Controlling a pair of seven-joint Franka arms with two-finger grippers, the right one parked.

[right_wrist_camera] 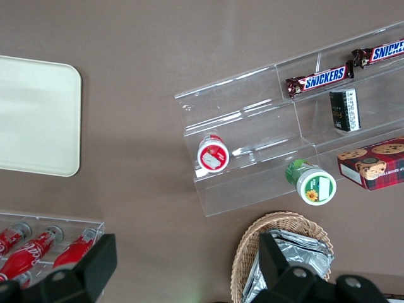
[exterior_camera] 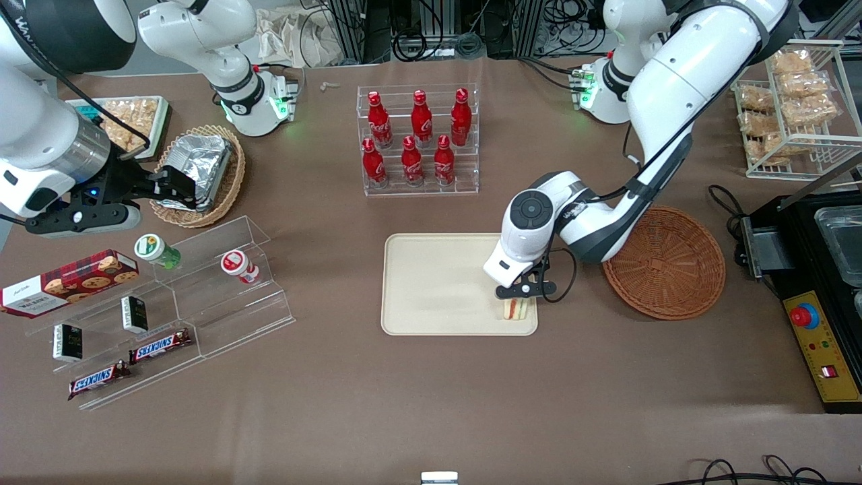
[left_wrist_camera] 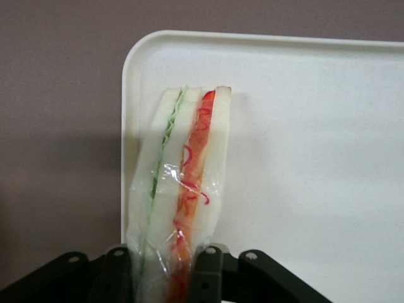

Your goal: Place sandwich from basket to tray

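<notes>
The sandwich [exterior_camera: 515,309] is a plastic-wrapped wedge of white bread with red and green filling. It stands on the cream tray [exterior_camera: 438,283], at the tray's corner nearest the front camera on the working arm's side. My gripper [exterior_camera: 516,302] is right above it, shut on the sandwich. In the left wrist view the sandwich [left_wrist_camera: 180,183] sits between the black fingers [left_wrist_camera: 207,274], with the tray's rim [left_wrist_camera: 129,95] beside it. The reddish-brown wicker basket [exterior_camera: 665,263] lies beside the tray toward the working arm's end, with nothing in it.
A clear rack of red bottles [exterior_camera: 417,138] stands farther from the camera than the tray. Clear stepped shelves [exterior_camera: 168,303] with snacks and a tan basket holding a foil package [exterior_camera: 199,172] lie toward the parked arm's end. A black control box [exterior_camera: 818,303] stands past the reddish-brown basket.
</notes>
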